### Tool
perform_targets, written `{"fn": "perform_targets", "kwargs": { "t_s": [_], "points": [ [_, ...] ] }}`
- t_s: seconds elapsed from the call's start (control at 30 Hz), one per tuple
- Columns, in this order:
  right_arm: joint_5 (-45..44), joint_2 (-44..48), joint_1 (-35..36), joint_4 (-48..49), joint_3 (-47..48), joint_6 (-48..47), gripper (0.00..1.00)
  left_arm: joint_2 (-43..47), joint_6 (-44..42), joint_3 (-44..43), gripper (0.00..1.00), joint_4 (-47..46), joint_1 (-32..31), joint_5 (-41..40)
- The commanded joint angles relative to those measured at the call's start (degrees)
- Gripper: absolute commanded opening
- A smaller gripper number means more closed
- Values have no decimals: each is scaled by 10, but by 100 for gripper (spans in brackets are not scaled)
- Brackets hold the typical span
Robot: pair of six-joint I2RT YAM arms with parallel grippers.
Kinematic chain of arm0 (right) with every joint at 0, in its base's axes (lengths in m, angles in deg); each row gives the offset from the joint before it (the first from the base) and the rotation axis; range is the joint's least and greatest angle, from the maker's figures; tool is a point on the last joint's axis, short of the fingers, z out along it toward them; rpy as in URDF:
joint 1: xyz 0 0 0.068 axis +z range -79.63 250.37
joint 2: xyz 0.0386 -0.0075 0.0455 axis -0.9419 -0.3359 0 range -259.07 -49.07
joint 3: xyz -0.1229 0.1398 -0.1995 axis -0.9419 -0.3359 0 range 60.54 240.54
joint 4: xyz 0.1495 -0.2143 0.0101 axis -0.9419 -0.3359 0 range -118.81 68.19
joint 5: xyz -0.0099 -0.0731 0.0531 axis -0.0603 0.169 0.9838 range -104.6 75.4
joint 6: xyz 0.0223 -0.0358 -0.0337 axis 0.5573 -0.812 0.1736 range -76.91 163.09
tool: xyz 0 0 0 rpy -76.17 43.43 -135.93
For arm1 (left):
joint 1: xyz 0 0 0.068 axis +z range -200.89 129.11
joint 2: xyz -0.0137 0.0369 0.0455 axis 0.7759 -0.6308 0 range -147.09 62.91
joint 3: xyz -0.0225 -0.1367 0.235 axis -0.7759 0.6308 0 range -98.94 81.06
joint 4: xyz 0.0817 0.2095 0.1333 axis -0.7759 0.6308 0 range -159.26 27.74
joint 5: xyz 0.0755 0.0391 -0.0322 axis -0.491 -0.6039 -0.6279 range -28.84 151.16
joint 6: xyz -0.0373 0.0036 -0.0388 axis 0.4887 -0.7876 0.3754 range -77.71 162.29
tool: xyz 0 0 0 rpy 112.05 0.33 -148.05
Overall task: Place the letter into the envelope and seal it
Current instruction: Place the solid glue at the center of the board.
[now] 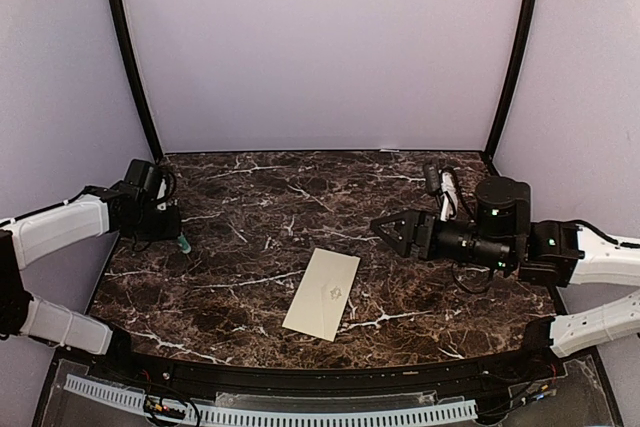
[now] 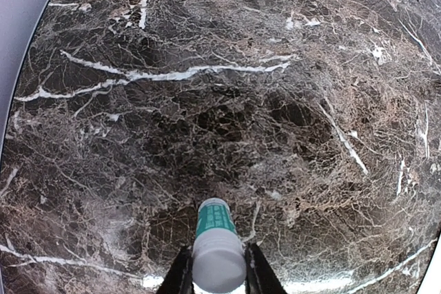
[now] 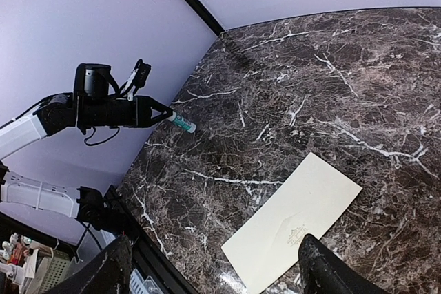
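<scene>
The envelope [image 1: 322, 293] lies flat on the marble table near its front centre, flap folded down and the small mark facing up; it also shows in the right wrist view [image 3: 296, 222]. The letter does not show in any view. My left gripper [image 2: 217, 266] hovers low at the table's left edge, shut on a white and green glue stick [image 2: 215, 239] that points down toward the table [image 1: 184, 243]. My right gripper [image 1: 385, 229] hangs above the table to the right of the envelope, open and holding nothing, its fingers [image 3: 329, 272] spread wide.
The dark marble table [image 1: 250, 197] is enclosed by lavender walls with black corner poles [image 1: 130, 57]. A white slotted cable tray [image 1: 270, 412] runs along the near edge.
</scene>
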Motion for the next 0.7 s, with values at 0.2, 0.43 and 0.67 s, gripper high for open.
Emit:
{"fn": "perform_targets", "kwargs": {
  "t_s": [0.2,0.43,0.67],
  "points": [
    [-8,-10,3,16,11,2,80,-13,-15,9,21,-11,3,-2],
    [-9,-12,4,16,12,2,80,-14,-18,7,44,-11,3,2],
    [-12,-20,3,6,21,-4,83,16,-17,6,67,-13,3,12]
  ]
}}
